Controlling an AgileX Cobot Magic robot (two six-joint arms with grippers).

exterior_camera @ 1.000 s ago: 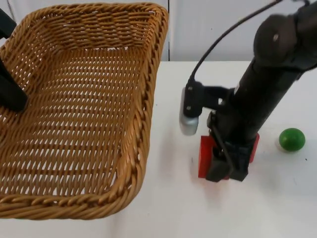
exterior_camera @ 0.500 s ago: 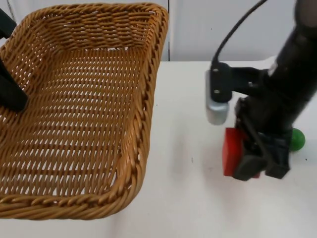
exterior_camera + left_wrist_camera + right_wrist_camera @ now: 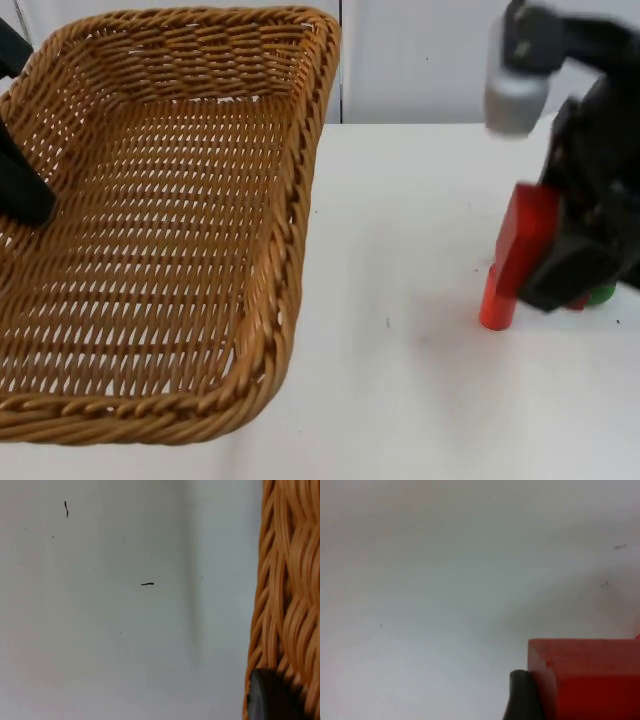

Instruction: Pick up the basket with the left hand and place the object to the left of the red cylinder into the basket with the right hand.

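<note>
Top view shows our right gripper (image 3: 560,262) clamped on the red block (image 3: 525,237), lifted above the table beside the red cylinder (image 3: 497,305) (a green ball (image 3: 601,294) peeks out behind). Our left gripper (image 3: 25,195) grips the wicker basket (image 3: 170,230) by its left rim, raised well apart from the block. We judge the risk is clipping the upright cylinder, or snagging the basket's near wall on the way over.

Bare bench (image 3: 400,300) lay open between the basket (image 3: 170,220) and the red cylinder (image 3: 497,305). My right end effector (image 3: 570,260), clamped on a red block (image 3: 525,235), crowded the cylinder and the green ball (image 3: 602,294).
</note>
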